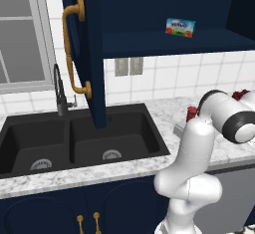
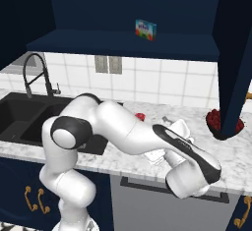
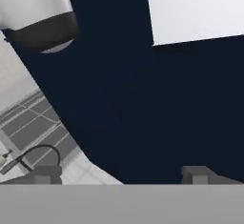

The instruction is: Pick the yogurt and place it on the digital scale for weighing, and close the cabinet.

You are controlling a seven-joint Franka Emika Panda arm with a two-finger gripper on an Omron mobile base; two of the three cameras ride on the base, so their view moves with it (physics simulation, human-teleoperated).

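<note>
The yogurt [image 1: 191, 112] [image 2: 140, 117], a flat blue-green carton, sits on the cabinet shelf. On the marble counter right of the sink lies the grey-white digital scale [image 1: 179, 129] [image 2: 181, 126], largely hidden behind my arm. The navy wall cabinet [image 1: 174, 44] stands open, its left door [image 1: 82, 54] swung out over the sink and its right door [image 2: 234, 53] hanging out at the right. In the hand view my gripper [image 3: 121, 176] is open with nothing between its fingertips [image 3: 200, 173], facing a dark navy surface. My forearm reaches low past the counter's front edge.
A small red object stands on the counter just right of the sink. A bowl of red fruit [image 2: 216, 119] rests at the counter's right. The black double sink [image 1: 74, 143] and its faucet [image 1: 60, 91] [image 3: 33, 154] lie to the left. Navy base cabinets run below.
</note>
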